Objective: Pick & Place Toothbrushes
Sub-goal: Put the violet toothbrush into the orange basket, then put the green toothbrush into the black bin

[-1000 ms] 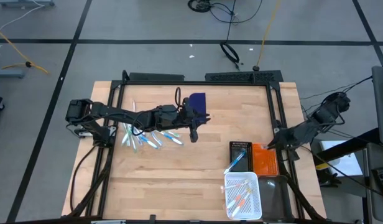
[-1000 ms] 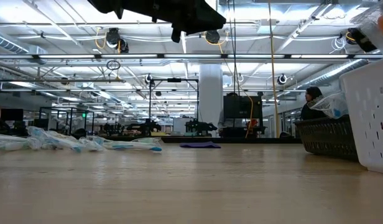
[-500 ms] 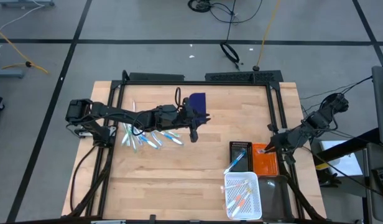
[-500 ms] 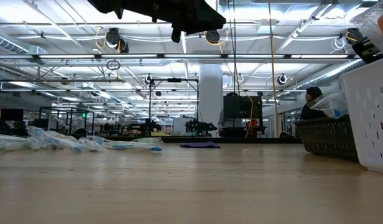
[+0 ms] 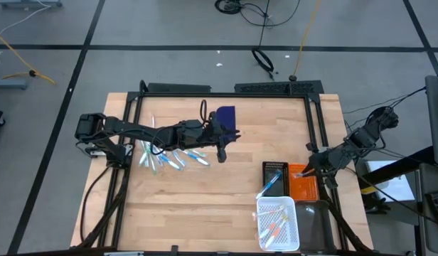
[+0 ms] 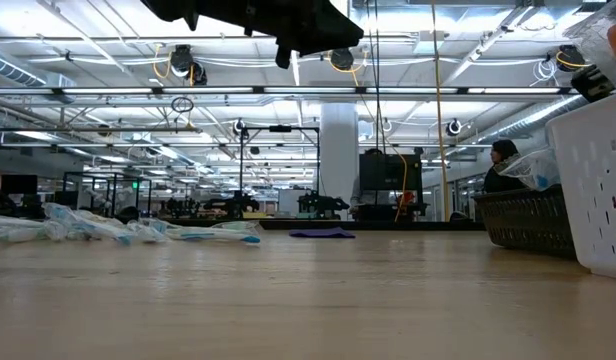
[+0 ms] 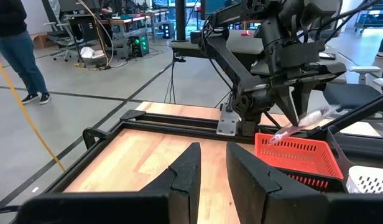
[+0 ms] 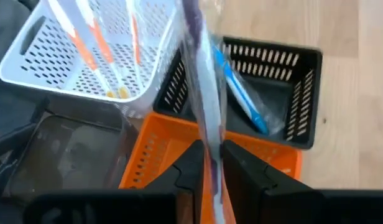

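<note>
A wrapped toothbrush point(image 8: 201, 93) is pinched between the fingers of the right gripper point(image 8: 209, 163), and the jaws are seen close on each side of it. Its long line runs straight out from the fingers, past them and over the orange basket point(image 8: 154, 158). The brush is held just above that basket, so a drop straight down is likely what comes next. The black basket point(image 8: 285, 99), with a blue brush in it, is touching the orange basket's left edge. The white basket point(image 8: 61, 68), with a few orange brushes, is just beside the orange one.

The left gripper point(image 7: 210, 171) is held well apart from the orange basket, above the table middle. Its jaws are set a little apart and nothing is held in them. A pile of loose brushes point(image 5: 169, 156) is left on the table near it, so the left arm is nearer to those.

Since a second ago, the right gripper has been lowered a little over the orange basket. The left arm has not been moved.
</note>
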